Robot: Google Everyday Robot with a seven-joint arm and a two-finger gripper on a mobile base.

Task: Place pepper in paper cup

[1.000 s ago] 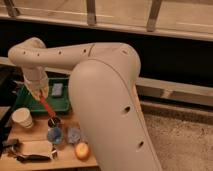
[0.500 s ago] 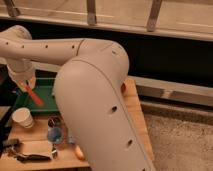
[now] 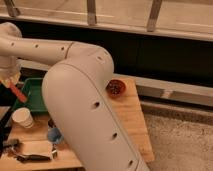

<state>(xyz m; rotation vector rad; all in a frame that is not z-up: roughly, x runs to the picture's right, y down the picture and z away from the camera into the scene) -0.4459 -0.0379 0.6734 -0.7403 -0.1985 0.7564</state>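
Note:
My gripper [image 3: 10, 82] is at the far left edge of the camera view, at the end of the big white arm [image 3: 80, 100] that fills the middle. It is shut on the slim red-orange pepper [image 3: 17, 93], which hangs tilted below it in the air. The cream-white paper cup [image 3: 22, 118] stands upright on the wooden table, below the pepper and slightly to its right. The pepper is above the cup and apart from it.
A green tray [image 3: 36, 92] lies behind the cup. A small blue cup [image 3: 54, 135] stands beside the arm. A dark tool on a pale card [image 3: 31, 150] lies at the front left. A red bowl [image 3: 116, 87] sits on the wooden table [image 3: 131, 117] at the right.
The arm has swung left with the pepper in the gripper, from over the green tray to above the paper cup. The round orange fruit is now hidden.

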